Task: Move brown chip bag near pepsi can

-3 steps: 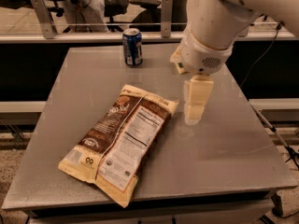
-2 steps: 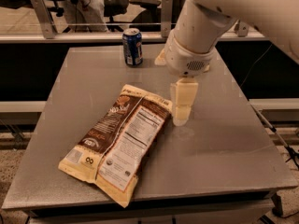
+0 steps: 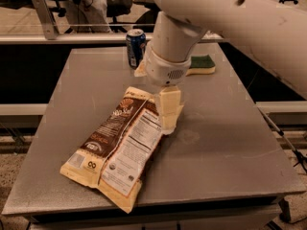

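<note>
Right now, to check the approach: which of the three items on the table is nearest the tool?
The brown chip bag: the tool hangs at its far right corner, while the pepsi can and sponge sit farther back.

One brown chip bag (image 3: pixel 120 152), one pepsi can (image 3: pixel 135 47), one sponge (image 3: pixel 201 64), one gripper (image 3: pixel 169 113) at the bag's top.

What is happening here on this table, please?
A one-armed robot is working on the brown chip bag. Its gripper is at the bag's top corner. It is open and not gripping the bag. The bag lies flat on the grey table. The pepsi can stands upright at the far edge, apart from the bag, with a sponge further along.
</note>
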Robot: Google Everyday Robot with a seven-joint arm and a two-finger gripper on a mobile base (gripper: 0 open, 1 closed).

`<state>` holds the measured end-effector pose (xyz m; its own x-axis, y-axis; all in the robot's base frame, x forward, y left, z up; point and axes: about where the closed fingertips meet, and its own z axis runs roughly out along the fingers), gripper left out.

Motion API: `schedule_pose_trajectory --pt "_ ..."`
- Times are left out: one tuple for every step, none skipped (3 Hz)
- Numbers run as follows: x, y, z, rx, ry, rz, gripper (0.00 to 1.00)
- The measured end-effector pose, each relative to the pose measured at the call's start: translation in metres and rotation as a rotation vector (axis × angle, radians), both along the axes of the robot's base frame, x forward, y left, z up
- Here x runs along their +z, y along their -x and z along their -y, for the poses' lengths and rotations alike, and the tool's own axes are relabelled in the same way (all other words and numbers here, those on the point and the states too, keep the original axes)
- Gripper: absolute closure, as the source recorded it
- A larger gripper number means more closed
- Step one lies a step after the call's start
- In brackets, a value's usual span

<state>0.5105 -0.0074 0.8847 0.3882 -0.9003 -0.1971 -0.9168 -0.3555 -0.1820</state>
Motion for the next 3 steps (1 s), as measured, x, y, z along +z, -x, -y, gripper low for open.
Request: schedule_pose_trajectory --pt "-0.015 0.0 -0.013 0.062 0.033 -0.019 0.0" --pt "-0.028 0.0 -0.019 0.113 0.074 -0.026 0.0" --pt "-0.034 0.003 -0.018 0.153 0.117 -0.032 0.17"
